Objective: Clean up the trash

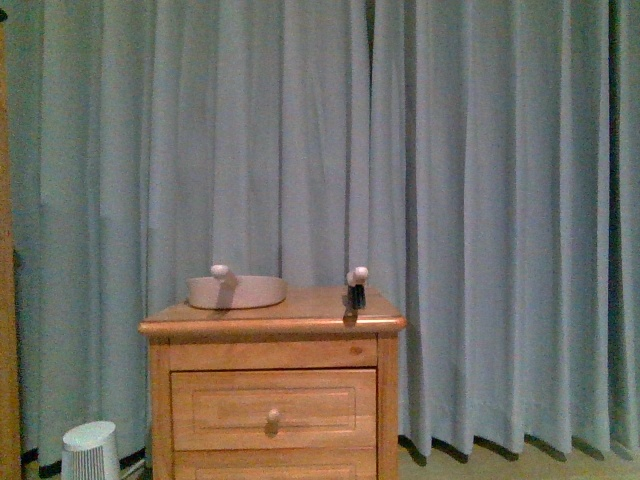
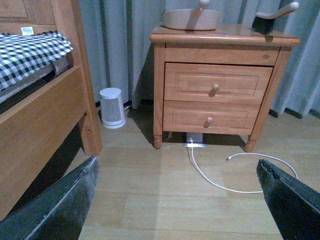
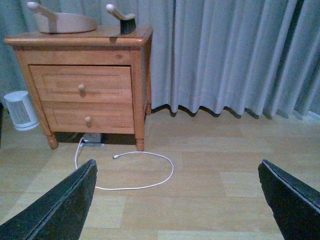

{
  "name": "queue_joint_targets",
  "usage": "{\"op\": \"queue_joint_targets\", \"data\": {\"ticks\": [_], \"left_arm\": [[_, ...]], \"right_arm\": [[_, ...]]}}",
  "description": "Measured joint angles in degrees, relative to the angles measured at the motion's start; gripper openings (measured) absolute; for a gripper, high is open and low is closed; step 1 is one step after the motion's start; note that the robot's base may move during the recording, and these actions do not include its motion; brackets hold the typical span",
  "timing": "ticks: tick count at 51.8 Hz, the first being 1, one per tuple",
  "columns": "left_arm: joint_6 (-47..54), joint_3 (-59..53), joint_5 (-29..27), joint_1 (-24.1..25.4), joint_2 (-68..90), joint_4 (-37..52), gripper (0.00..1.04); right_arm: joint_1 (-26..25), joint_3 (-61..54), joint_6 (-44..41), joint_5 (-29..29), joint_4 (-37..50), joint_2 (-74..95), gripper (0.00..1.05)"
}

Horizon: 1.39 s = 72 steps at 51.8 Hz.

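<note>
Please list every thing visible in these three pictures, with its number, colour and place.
nightstand: one, light brown wood, in front of the curtain
scoop: one, pinkish-beige, on the nightstand, left part
brush: one, pale handle and black bristles, on the nightstand, right of the scoop
curtain: one, grey-blue, behind the nightstand
appliance: one, white, on the floor between bed and nightstand
cable: one, white, looped on the floor before the nightstand
bed: one, brown wood with black-and-white checked cover, left of the appliance
floor: one, light wood
paper wad: none in view
left tool: one, black, open, above the floor
right tool: one, black, open, above the floor
</note>
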Motion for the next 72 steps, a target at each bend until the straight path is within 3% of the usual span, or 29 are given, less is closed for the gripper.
{"op": "queue_joint_targets", "data": {"ticks": [72], "left_arm": [[0.0,0.0,0.02,0.0,0.0,0.0,0.97]], "right_arm": [[0.0,0.0,0.0,0.07,0.0,-0.02,0.97]]}}
